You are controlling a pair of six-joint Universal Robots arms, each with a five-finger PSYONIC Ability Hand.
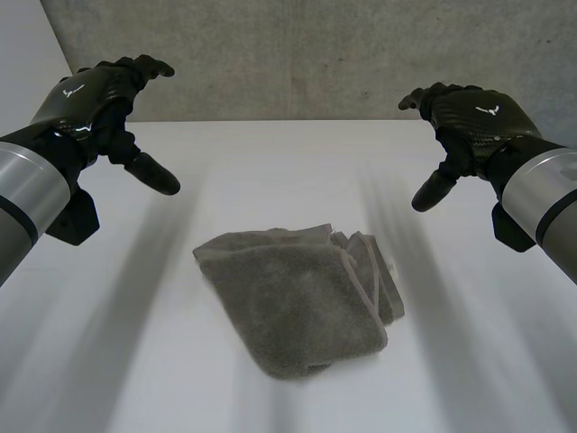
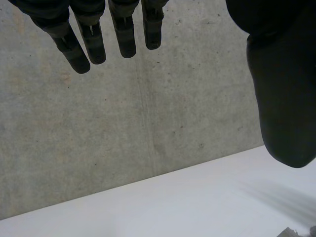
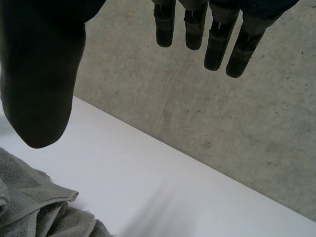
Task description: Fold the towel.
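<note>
A grey towel point(image 1: 297, 296) lies folded in a loose bundle on the white table point(image 1: 270, 162), near its middle. Both hands hover above the table, apart from the cloth. My left hand point(image 1: 99, 99) is raised at the far left, its fingers point(image 2: 94, 39) straight and its thumb point(image 2: 281, 89) spread wide, holding nothing. My right hand point(image 1: 469, 117) is raised at the far right, its fingers point(image 3: 217, 39) straight too and its thumb point(image 3: 42, 84) held apart. In the right wrist view a corner of the towel point(image 3: 34, 207) lies below the thumb.
A grey concrete wall point(image 1: 297, 54) stands behind the table's far edge. Bare white table surface surrounds the towel on all sides.
</note>
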